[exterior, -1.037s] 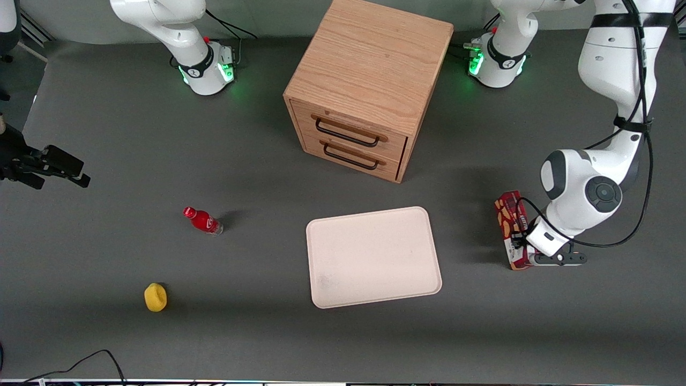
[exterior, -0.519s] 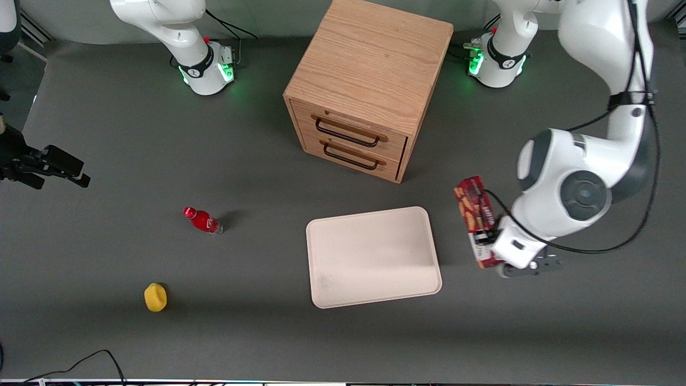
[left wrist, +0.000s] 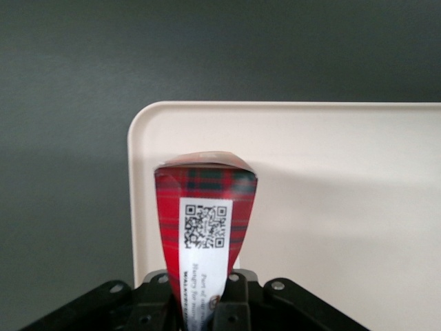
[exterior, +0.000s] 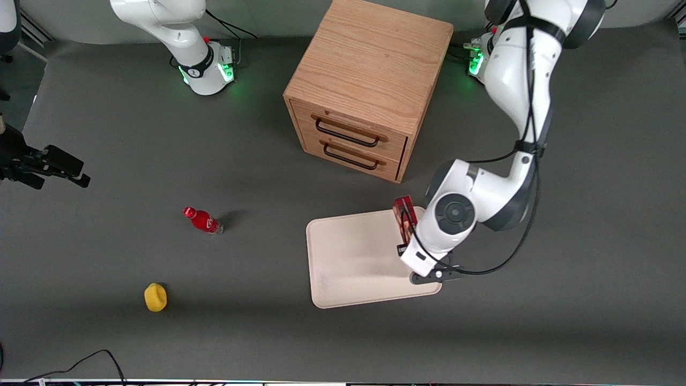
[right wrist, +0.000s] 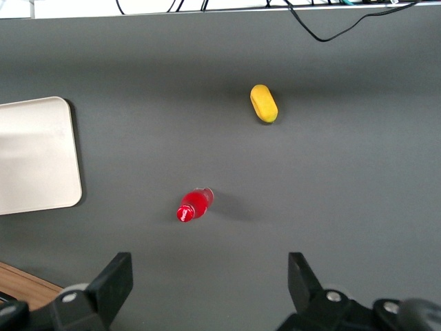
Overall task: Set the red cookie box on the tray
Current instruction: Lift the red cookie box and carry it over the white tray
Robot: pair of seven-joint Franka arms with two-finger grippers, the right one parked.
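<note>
The end effector (left wrist: pixel 207 303) pinches the red cookie box (left wrist: pixel 204 224) by one end and holds it up over the tray (exterior: pixel 353 257), close to the tray's edge at the working arm's end. If it lets go here, the long box could tip and fall off onto the table (exterior: pixel 563 300). The middle of the tray has lots of room. The wooden drawer cabinet (exterior: pixel 370 86) stands near.

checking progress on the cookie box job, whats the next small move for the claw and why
Probably lower it. The claw is shut on the red cookie box, which hangs over the tray near the edge toward the working arm, seemingly not yet resting on it. Lowering first, then opening, should avoid a drop.
</note>
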